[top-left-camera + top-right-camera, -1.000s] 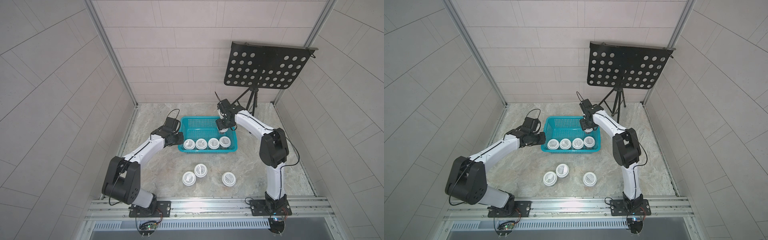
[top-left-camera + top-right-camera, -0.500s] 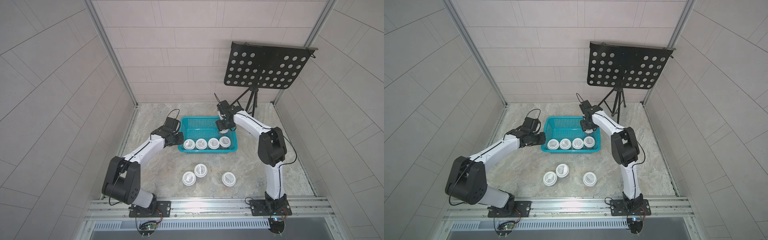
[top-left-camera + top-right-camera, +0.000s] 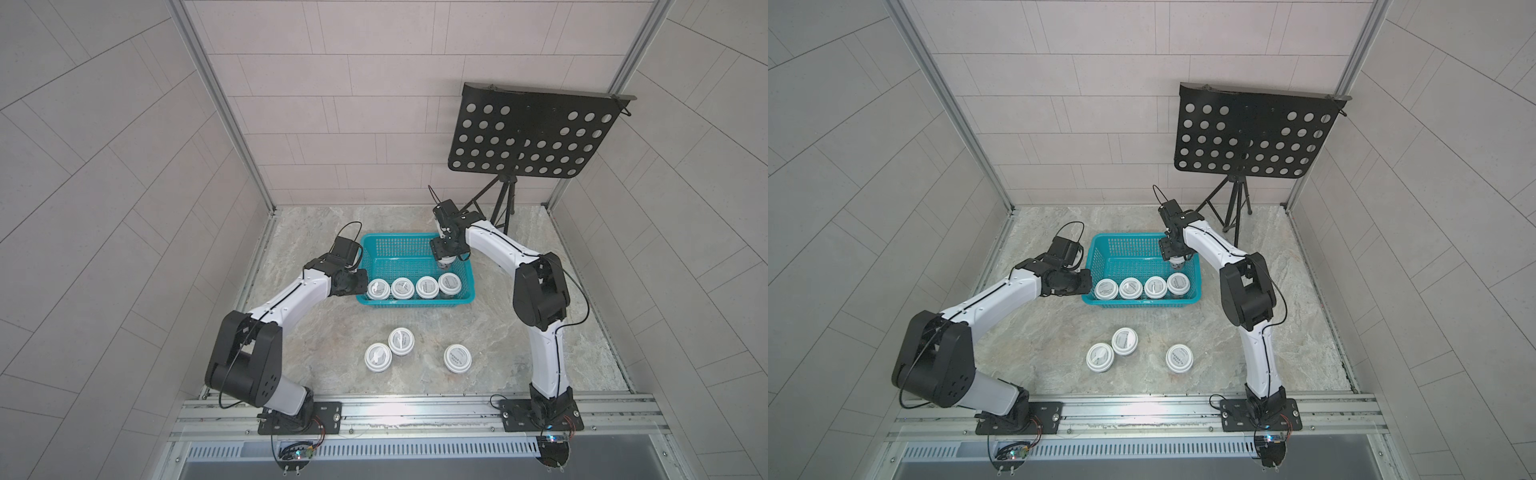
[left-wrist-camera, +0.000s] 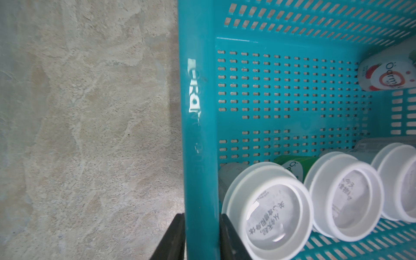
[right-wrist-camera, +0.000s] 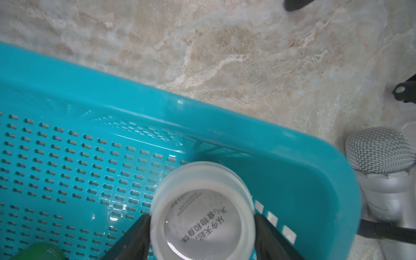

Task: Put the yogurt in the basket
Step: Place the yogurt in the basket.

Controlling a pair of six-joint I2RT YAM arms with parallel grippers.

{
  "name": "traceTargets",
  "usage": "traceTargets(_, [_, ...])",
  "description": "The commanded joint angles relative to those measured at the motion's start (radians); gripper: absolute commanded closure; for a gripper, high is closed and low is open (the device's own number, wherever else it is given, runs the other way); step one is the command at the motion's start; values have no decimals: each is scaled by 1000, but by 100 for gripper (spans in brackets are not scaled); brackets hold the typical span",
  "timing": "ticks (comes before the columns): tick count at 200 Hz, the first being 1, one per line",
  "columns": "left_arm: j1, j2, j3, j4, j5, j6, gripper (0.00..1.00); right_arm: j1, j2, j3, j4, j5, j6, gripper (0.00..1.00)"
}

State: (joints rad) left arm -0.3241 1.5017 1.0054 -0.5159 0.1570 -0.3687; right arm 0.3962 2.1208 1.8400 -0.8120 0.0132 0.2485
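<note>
The teal mesh basket [image 3: 415, 302] [image 3: 1142, 304] stands mid-table with a row of several white-lidded yogurt cups [image 3: 402, 288] [image 4: 267, 209] along its near wall. My left gripper [image 3: 360, 282] [image 4: 201, 217] is shut on the basket's left rim [image 4: 200, 135], one finger on each side of it. My right gripper [image 3: 446, 253] [image 5: 201, 216] reaches into the far right corner. Its fingers [image 5: 137, 231] press both sides of the lid of another yogurt cup [image 5: 202, 213] [image 3: 446, 262] [image 4: 387, 72], which is upright and low in the basket.
Three more white-lidded cups [image 3: 378, 357] [image 3: 401, 340] [image 3: 457, 358] stand on the marble table in front of the basket. A black perforated music stand [image 3: 532, 137] on a tripod is at the back right. A microphone head [image 5: 380, 150] lies just outside the basket's far right corner.
The right arm's elbow has shifted slightly while its gripper stays with the cup at the basket's far right corner. The left arm has not visibly moved.
</note>
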Motion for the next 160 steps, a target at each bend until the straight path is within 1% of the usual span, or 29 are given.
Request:
traceTargets(1, [-4,7,-4,-50,-11,10,65,-4,17,9,-21,20,15,24])
traceTargets(56, [-4,-7,6,-59,-17,5,57,-3,-15,7,-20,12,19,23])
traceTargets(79, [-4,-20,11,-61,-21,1,53,-4,-38,6,-21,-4,21,20])
traceTargets(103, [-4,-37,22,-73,-27,-3,51,-5,-73,3,-19,-5,19,18])
traceTargets(130, [-3,-55,35,-83,-25,-6,47,-4,-118,-7,-21,-13,15,17])
traceTargets(160, [-4,-77,62,-118,-22,-4,46,-6,-186,-35,-21,-53,3,17])
